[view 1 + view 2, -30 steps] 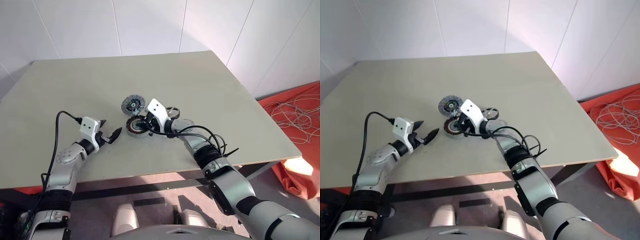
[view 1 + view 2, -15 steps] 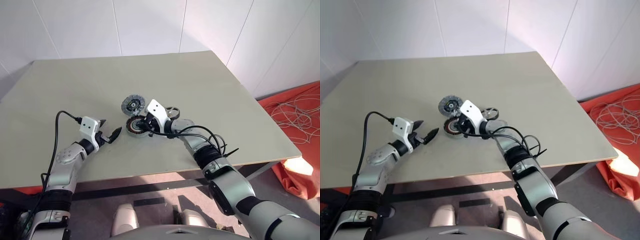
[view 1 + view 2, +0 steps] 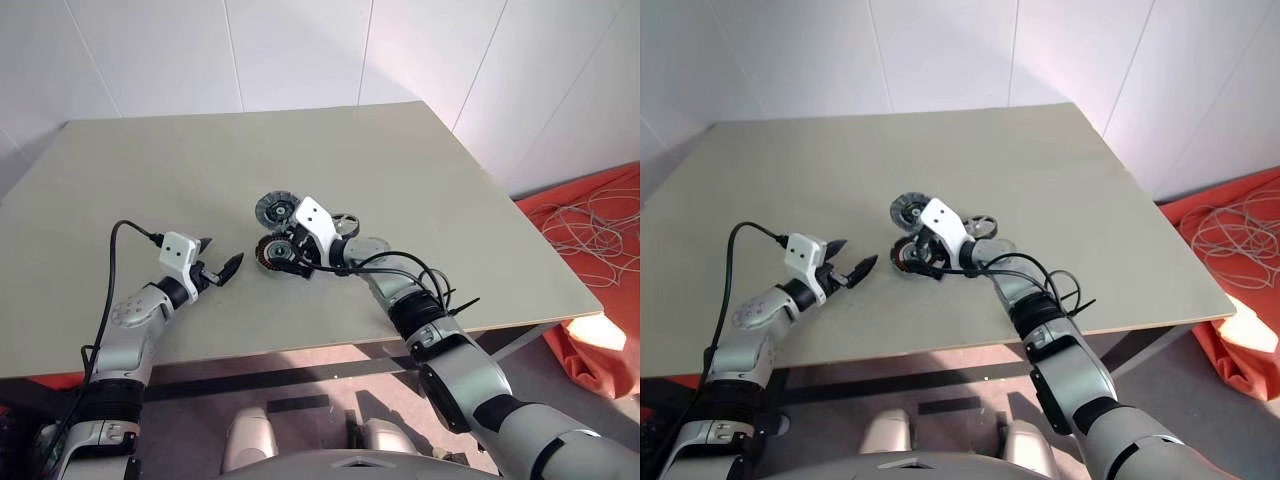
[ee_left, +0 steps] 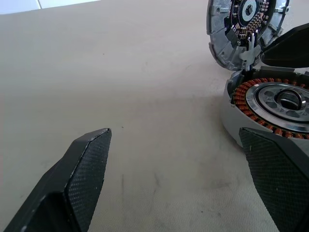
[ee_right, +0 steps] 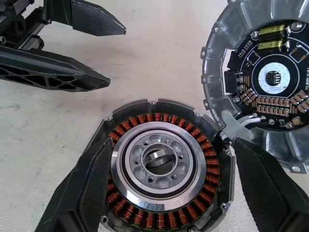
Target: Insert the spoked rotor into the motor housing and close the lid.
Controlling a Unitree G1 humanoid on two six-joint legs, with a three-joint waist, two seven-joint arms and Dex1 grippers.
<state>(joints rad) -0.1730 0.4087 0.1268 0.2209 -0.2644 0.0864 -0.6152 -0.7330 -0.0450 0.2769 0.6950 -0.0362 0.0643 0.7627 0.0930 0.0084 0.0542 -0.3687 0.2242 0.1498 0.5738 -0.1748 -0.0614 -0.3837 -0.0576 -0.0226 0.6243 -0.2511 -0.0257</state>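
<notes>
White wall panels back the table (image 3: 420, 180), where one motor housing (image 5: 161, 166) sits between the spread fingers of the right gripper (image 5: 164, 193), unheld, one lid (image 5: 268, 82) touching its rim. One spoked rotor (image 3: 345, 224) lies half hidden behind that arm; the left gripper (image 3: 218, 262) hovers released nearby.

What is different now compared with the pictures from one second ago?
The right gripper has opened its fingers, which now stand on either side of the motor housing. The lid has shifted to the right. The left gripper stayed open in the same place, and the spoked rotor still lies behind the right arm.
</notes>
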